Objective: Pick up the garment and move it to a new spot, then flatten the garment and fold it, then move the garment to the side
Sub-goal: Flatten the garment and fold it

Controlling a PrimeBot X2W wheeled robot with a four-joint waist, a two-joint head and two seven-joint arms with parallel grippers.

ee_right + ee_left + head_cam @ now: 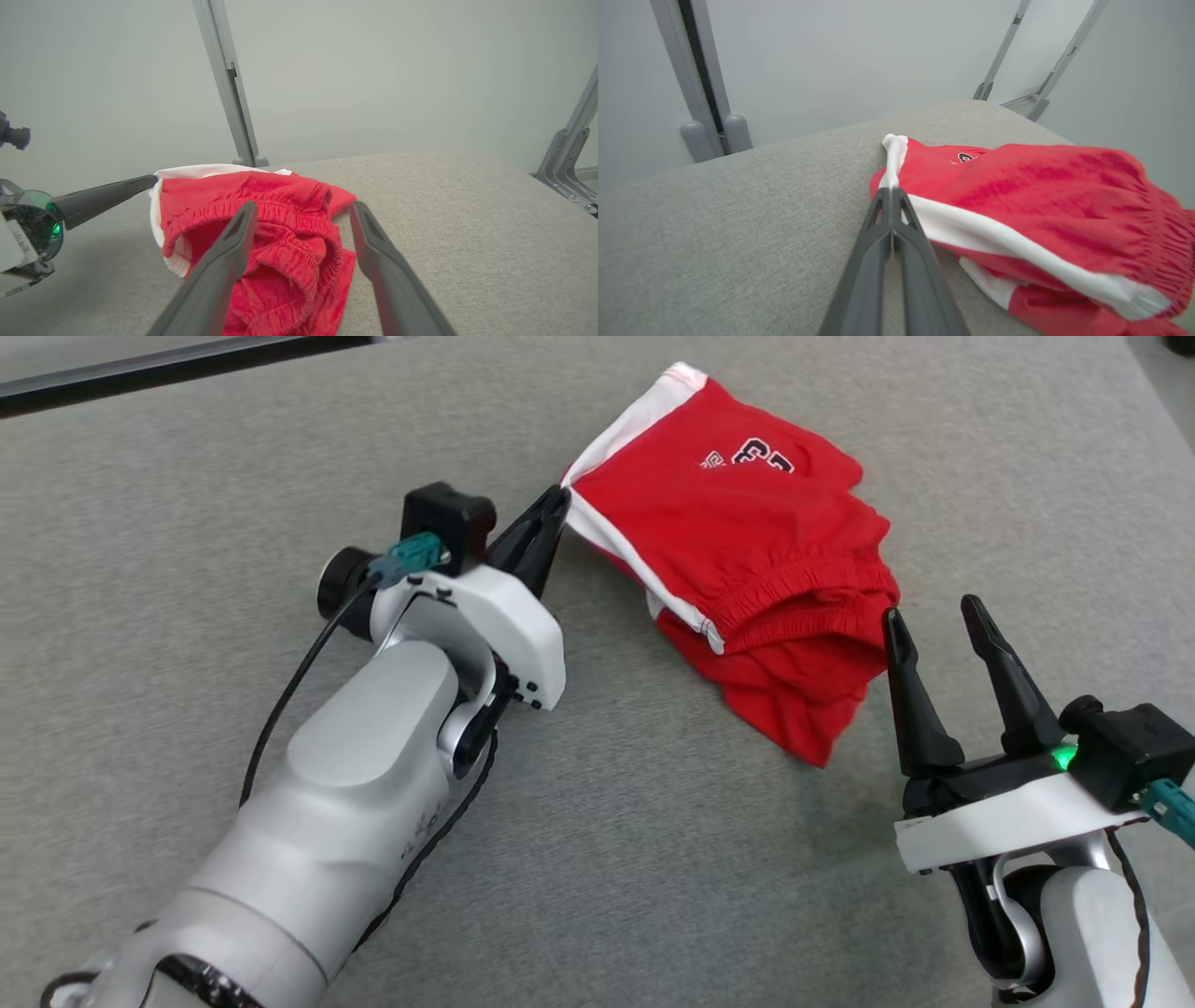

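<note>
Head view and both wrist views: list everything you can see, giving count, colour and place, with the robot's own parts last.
shorts: one, red with white side stripes and a dark logo, crumpled mid-table
table: one, grey cloth top, under everything
frame posts: several, grey metal, behind the table
left hand: one, dark fingers, shut on the shorts' white-striped edge
right hand: one, dark fingers, open, by the shorts' waistband
</note>
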